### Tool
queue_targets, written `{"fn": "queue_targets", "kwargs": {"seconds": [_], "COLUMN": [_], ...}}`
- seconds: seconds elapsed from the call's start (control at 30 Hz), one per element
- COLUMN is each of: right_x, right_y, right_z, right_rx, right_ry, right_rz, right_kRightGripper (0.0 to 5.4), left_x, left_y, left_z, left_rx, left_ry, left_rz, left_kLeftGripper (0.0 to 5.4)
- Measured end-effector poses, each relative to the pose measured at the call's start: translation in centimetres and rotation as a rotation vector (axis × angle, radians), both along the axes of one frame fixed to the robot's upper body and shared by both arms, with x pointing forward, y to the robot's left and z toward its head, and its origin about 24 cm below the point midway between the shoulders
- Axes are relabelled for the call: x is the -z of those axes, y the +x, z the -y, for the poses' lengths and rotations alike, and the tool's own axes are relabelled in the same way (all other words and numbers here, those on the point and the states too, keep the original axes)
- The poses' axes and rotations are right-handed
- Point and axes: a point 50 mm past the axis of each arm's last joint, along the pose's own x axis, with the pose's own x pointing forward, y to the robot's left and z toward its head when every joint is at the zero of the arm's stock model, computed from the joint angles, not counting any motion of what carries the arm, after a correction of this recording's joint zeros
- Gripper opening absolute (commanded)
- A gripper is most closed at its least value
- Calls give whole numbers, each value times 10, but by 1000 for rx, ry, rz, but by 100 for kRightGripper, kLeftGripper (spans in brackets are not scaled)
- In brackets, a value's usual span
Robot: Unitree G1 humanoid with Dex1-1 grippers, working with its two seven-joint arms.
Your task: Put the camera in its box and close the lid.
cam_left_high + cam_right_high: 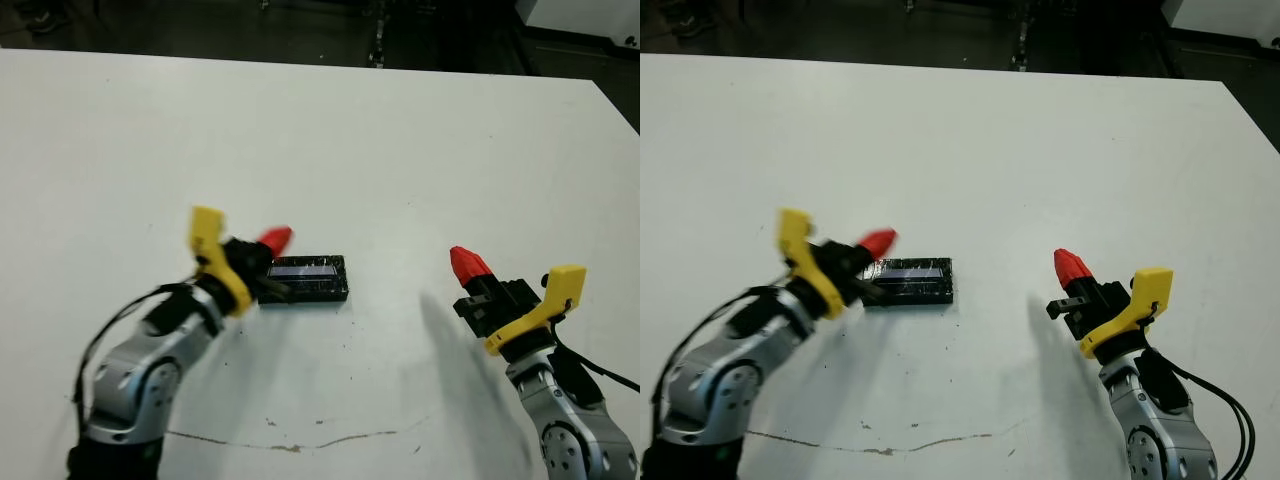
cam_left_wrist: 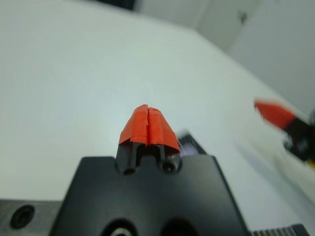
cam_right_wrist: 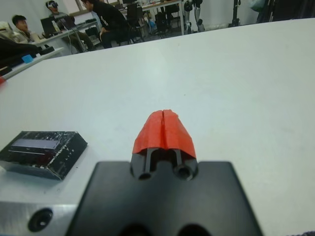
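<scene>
1. Both of my hands have their red fingers pressed together on nothing: the left hand point(image 1: 272, 240) sits left of centre in the head view, its tip just beside the short end of the closed box, and the right hand point(image 1: 468, 264) hangs at the lower right, well apart from it.
2. Sitting a little left of centre on the white counter point(image 1: 400, 150) is the lid point(image 1: 305, 277), a black speckled slab with a pale stripe, lying flat and square as one block in the right wrist view.
3. Neither the box nor the camera shows separately; I judge both are under that lid, so the task looks done or very nearly so, though I cannot confirm the camera is inside.
4. What could go wrong: my left hand is so close to the block's end that a careless swing as it pulls away could nudge it, skewing the lid or sliding the whole box along the counter.
5. If the lid is only resting rather than fully seated, even a light bump could tip it off; I cannot tell from here how firmly it sits.
6. My right hand poses little risk from where it hangs.
</scene>
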Motion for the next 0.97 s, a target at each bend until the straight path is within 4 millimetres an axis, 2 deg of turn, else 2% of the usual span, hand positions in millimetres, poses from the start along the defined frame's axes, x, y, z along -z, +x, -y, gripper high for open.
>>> {"fn": "queue_targets", "kwargs": {"seconds": [0.13,0.23,0.33,0.57,0.73,0.97], "right_x": [-8,-15,-20,-30,-32,-30], "right_y": [0,1,3,10,13,14], "right_z": [-2,-2,-3,-8,-11,-11], "right_rx": [28,55,86,158,187,200], "right_ry": [-1,-8,0,-12,-30,-34], "right_rz": [45,98,139,193,211,206], "right_kRightGripper": [0,0,0,0,0,0], "left_x": [-17,-10,-1,24,37,44], "left_y": [-2,-6,-11,-19,-20,-20], "left_z": [-34,-52,-62,-65,-62,-60], "left_rx": [-184,-287,-364,-498,-530,-521], "left_ry": [132,196,224,156,112,111], "left_rz": [228,292,335,331,311,306], "left_kLeftGripper": [1,1,1,1,1,1]}}
